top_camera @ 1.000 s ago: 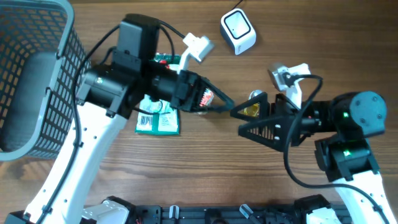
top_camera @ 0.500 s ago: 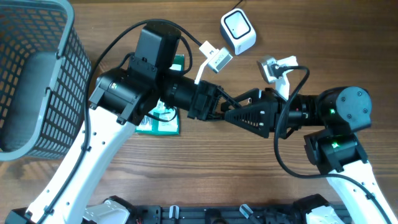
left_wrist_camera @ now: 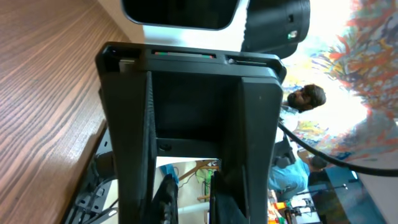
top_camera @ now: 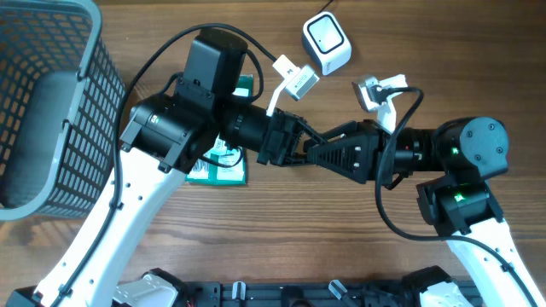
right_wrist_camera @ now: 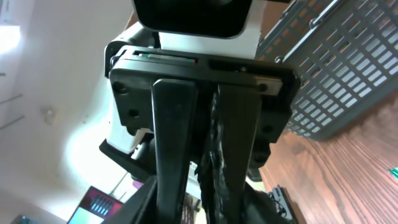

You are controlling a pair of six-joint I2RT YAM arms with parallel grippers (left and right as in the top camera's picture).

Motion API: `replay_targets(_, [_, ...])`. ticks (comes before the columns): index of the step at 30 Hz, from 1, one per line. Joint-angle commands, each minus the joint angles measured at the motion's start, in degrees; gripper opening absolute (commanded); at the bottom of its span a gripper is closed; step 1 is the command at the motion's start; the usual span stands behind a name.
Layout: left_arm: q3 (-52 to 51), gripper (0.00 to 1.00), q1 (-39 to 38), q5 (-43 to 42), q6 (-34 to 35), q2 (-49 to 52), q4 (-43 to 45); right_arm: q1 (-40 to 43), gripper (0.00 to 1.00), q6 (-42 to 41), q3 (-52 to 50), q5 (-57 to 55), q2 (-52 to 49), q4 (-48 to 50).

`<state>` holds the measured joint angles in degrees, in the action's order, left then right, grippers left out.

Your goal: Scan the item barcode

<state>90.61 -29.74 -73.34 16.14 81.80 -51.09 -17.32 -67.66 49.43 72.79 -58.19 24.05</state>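
Barcode scanner [top_camera: 327, 41]: small white cube with a dark window in its top face, standing on the wooden table [top_camera: 299, 247] at the far edge, well apart from both grippers.

Left gripper [top_camera: 309, 141]: reaches across the middle of the table toward the other arm. Fingers drawn fully together. The fingers themselves hide whether anything sits between them.

Right gripper [top_camera: 314, 155]: points the opposite way, its black wedge-shaped fingers narrowed and meeting the left gripper tip to tip. Whether they are clamped on something or merely close cannot be told.

Item to scan: not identifiable in any view. The place where the two grippers meet is covered by black fingers, and both wrist views are filled by gripper bodies at close range.

Green box [top_camera: 223, 170]: flat on the table, partly under the left arm.

Far end of the same green box [top_camera: 246, 85]: only a corner shows, behind the left arm's housing.

Wire basket [top_camera: 94, 77]: grey mesh, at the left end of the table; also seen in the right wrist view [right_wrist_camera: 348, 62].
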Motion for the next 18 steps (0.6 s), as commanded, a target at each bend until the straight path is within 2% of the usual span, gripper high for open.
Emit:
replay_targets(1, [0.4, 0.04, -0.2, 2.2, 0.3, -0.2, -0.1, -0.2, 0.35, 1.2, 0.9, -0.8, 0.2, 0.8])
replay_targets(2, [0.4, 0.04, -0.2, 2.5, 0.3, -0.2, -0.1, -0.2, 0.41, 1.2, 0.9, -0.8, 0.2, 0.8])
replay_targets(3, [0.4, 0.04, -0.2, 2.5, 0.3, -0.2, -0.1, -0.2, 0.4, 1.3, 0.9, -0.8, 0.2, 0.8])
replay_targets(4, [0.4, 0.04, -0.2, 2.5, 0.3, -0.2, -0.1, -0.2, 0.35, 1.3, 0.9, -0.8, 0.2, 0.8])
replay_targets(6, [0.4, 0.05, -0.2, 2.5, 0.3, -0.2, -0.1, -0.2, 0.35, 1.3, 0.9, -0.8, 0.2, 0.8])
replay_targets(7, [0.4, 0.11, -0.2, 2.5, 0.3, -0.2, 0.0, -0.2, 0.41, 1.3, 0.9, -0.8, 0.2, 0.8])
replay_targets(8, [0.4, 0.16, -0.2, 2.6, 0.3, -0.2, 0.2, -0.2, 0.41, 1.3, 0.9, -0.8, 0.2, 0.7])
replay_targets(9, [0.4, 0.17, -0.2, 2.6, 0.4, -0.2, 0.2, -0.2, 0.41, 1.4, 0.9, -0.8, 0.2, 0.8])
replay_targets(11, [0.4, 0.12, -0.2, 3.5, 2.7, -0.2, 0.1, -0.2, 0.42, 1.6, 0.9, -1.0, 0.2, 0.8])
replay_targets(12, [0.4, 0.04, -0.2, 4.5, 6.1, -0.2, 0.1, -0.2, 0.43, 1.7, 0.9, -1.3, 0.2, 0.8])
replay_targets(15, [0.4, 0.04, -0.2, 5.5, 13.4, -0.2, 1.1, -0.2, 0.42, 1.7, 0.9, -1.5, 0.2, 0.8])
replay_targets(16, [0.4, 0.04, -0.2, 5.5, 14.0, -0.2, 1.6, -0.2, 0.41, 1.7, 0.9, -1.5, 0.2, 0.8])
replay_targets(18, [0.4, 0.04, -0.2, 5.5, 14.4, -0.2, 2.0, -0.2, 0.24, 1.7, 0.9, -1.5, 0.2, 0.8])
